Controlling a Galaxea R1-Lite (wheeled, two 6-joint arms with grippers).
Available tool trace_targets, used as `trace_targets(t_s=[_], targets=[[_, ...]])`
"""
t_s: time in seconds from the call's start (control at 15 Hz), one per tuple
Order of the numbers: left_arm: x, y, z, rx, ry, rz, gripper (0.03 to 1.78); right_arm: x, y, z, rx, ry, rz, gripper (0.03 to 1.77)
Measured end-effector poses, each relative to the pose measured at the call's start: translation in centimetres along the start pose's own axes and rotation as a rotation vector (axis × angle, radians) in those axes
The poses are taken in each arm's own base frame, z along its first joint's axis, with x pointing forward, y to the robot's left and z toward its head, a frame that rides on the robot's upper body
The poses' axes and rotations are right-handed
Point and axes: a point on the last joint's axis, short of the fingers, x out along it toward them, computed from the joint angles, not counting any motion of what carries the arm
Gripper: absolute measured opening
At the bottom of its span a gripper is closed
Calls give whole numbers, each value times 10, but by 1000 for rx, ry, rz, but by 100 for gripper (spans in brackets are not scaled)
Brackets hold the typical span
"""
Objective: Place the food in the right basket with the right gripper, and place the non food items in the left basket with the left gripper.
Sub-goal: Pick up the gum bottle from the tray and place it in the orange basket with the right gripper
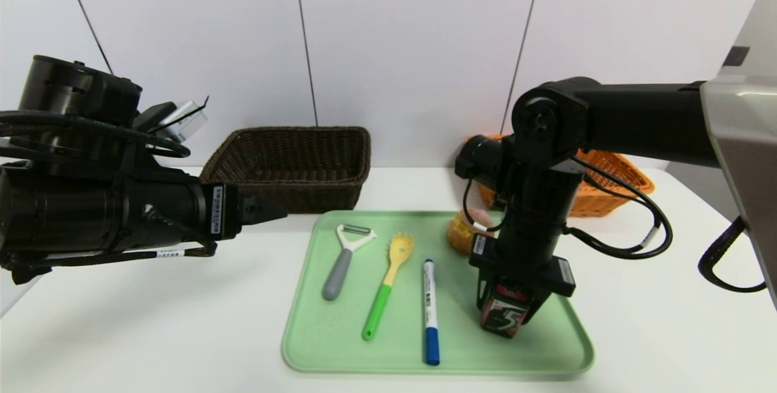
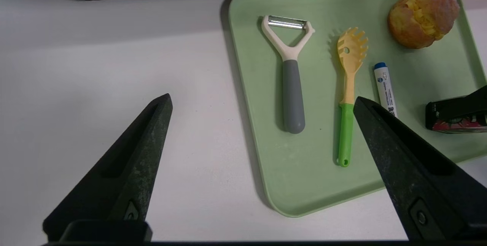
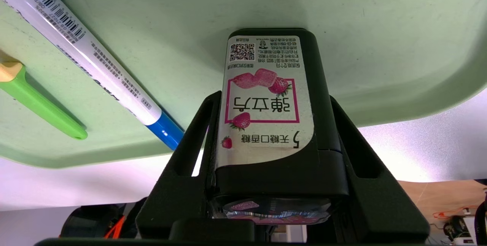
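Right tool (image 1: 505, 314) pinching your black box (image 1: 503, 315) upright on the green tray (image 1: 328, 332) — left tool (image 2: 262, 162) spread, hovering over the surface (image 1: 152, 320) beside the tray.

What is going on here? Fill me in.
The right gripper is shut on the small black box at the green tray. The bun, peeler, pasta spoon and marker lie on the tray. The left gripper hovers open beside the tray. The dark basket looks empty; the orange basket is partly hidden.
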Motion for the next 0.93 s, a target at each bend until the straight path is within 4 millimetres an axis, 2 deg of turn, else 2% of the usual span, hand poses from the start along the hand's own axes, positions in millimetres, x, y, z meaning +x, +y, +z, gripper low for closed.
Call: trace_targets(t_s=[0.27,0.4,0.53,0.73,0.93], targets=[[2,0,0,0,5,2,169,-10,-4,-6,-3,-10,15,80],[2,0,0,2,5,3,169,-26,-9,-13,-16,-46,58,80],[2,0,0,3,5,4,169,-49,-15,-21,-32,-128,147,80],[2,0,0,4,5,2,169,-94,-29,-16,-18,-390,333,80],[1,0,0,7,2,0,169,-134,-49,7,25,-725,459,80]])
